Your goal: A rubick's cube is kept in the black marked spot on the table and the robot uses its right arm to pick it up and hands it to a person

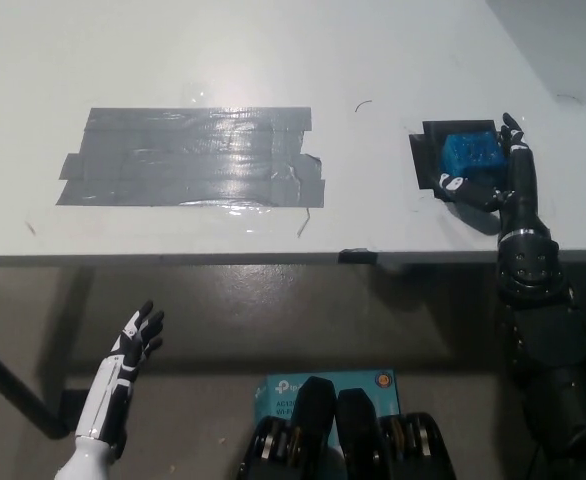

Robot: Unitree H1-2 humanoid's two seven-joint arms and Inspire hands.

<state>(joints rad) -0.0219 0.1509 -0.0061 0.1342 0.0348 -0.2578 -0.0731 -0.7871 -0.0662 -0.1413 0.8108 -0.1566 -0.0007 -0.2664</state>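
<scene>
The blue cube (471, 153) sits on the black taped spot (422, 160) at the right of the white table (273, 60). My black right hand (500, 177) is open beside the cube. Its thumb lies along the cube's near edge and its other fingers stand at the cube's right side. I cannot tell whether they touch the cube. My white left hand (131, 345) rests open below the table edge at lower left.
A wide patch of grey tape (193, 158) covers the table's left middle. The table's front edge (273, 258) runs across the picture. A teal box (283, 392) lies on the floor below.
</scene>
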